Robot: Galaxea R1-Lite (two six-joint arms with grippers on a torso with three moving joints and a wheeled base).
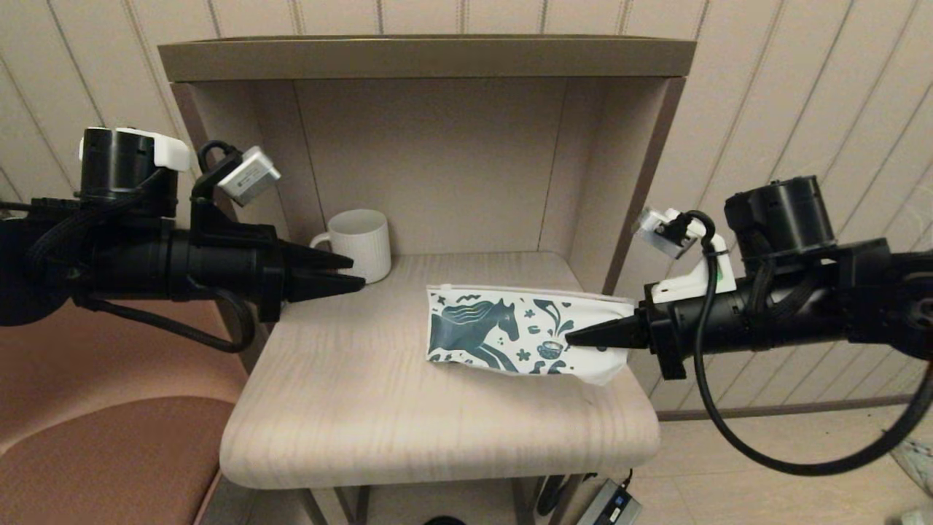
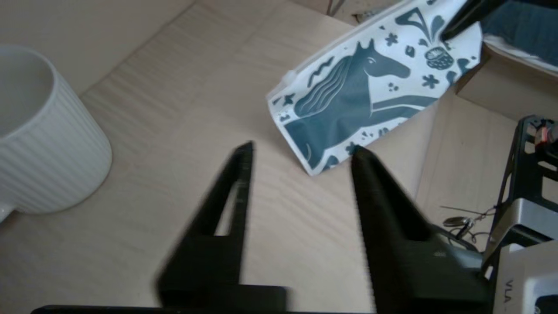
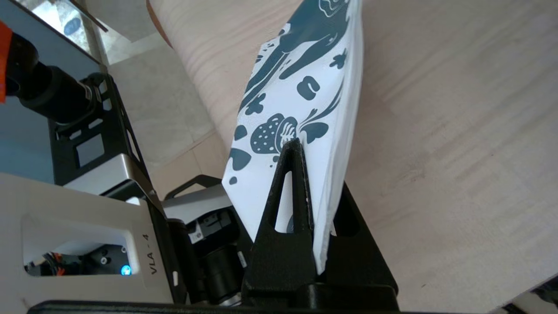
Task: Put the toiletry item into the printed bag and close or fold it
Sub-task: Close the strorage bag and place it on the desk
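Note:
The printed bag (image 1: pixel 503 332), white with a dark teal horse, lies on the right half of the wooden table (image 1: pixel 364 408). My right gripper (image 1: pixel 572 338) is shut on the bag's right end, and the fabric (image 3: pixel 301 100) is pinched between its black jaws. My left gripper (image 1: pixel 357 272) hovers open over the table's left side, in front of the mug, with nothing between its fingers. In the left wrist view the left gripper (image 2: pixel 301 150) points toward the bag (image 2: pixel 362 91) and is apart from it. The toiletry item shows in no view.
A white ribbed mug (image 1: pixel 361 243) stands at the back left of the table, inside the alcove under a shelf (image 1: pixel 423 57). A brown seat (image 1: pixel 102 452) lies to the left. The alcove's side wall (image 1: pixel 627 182) rises just behind the bag's right end.

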